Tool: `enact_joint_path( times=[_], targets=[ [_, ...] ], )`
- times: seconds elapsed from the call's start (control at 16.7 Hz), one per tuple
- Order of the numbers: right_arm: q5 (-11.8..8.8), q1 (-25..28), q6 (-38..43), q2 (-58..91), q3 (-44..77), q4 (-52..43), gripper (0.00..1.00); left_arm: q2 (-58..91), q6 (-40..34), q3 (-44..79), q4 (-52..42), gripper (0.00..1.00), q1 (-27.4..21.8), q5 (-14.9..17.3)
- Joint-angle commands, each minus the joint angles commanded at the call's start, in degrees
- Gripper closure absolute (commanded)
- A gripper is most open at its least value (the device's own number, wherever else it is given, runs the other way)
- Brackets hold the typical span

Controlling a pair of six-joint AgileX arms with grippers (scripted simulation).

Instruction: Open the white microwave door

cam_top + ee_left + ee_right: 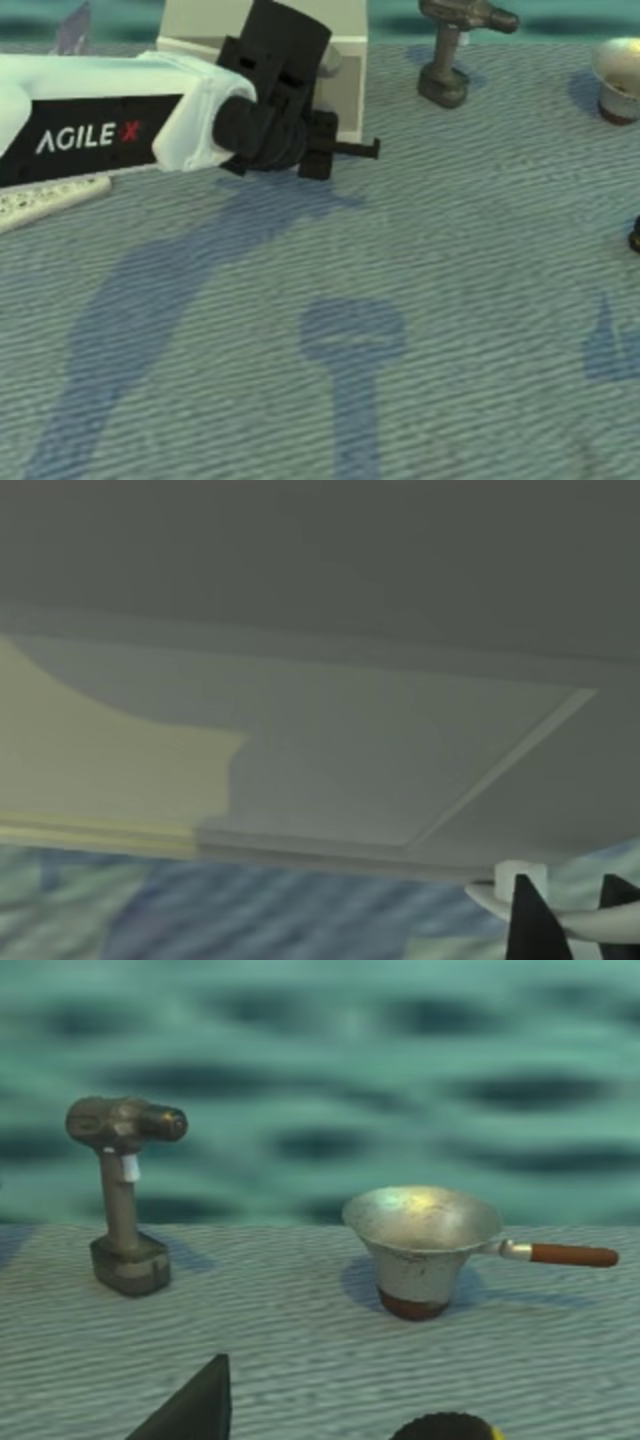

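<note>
The left gripper (345,150) sat right at the front of the white microwave (340,45), at the table's far edge left of centre, fingers poking toward the right. In the left wrist view two dark fingertips (528,920) straddled a small pale handle piece (520,880) under the white microwave door (400,760); whether they were pinching it or merely flanking it, I could not tell. Yellowish light (90,750) showed on the panel beside the arm's shadow, and the door looked shut: not yet pulled open, I judged. Next move would call for a steady arc outward, keeping hold of that handle. The right arm was parked, its gripper out of sight. Count: one microwave, one drill (450,50), one metal saucepan (425,1250).
</note>
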Motion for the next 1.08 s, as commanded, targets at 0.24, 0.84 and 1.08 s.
enact_joint_path(
  times=[0.24, 0.84, 1.08],
  targets=[
    [0.0, 0.0, 0.0, 0.0, 0.0, 0.0, 0.0, 0.0, 0.0, 0.0, 0.0, 1.0, 0.0, 0.0],
    [0.0, 0.0, 0.0, 0.0, 0.0, 0.0, 0.0, 0.0, -0.2, 0.0, 0.0, 1.0, -0.4, 0.5],
    [0.0, 0.0, 0.0, 0.0, 0.0, 0.0, 0.0, -1.5, 2.0, -1.9, 1.1, 1.0, 0.4, 1.8]
  ],
)
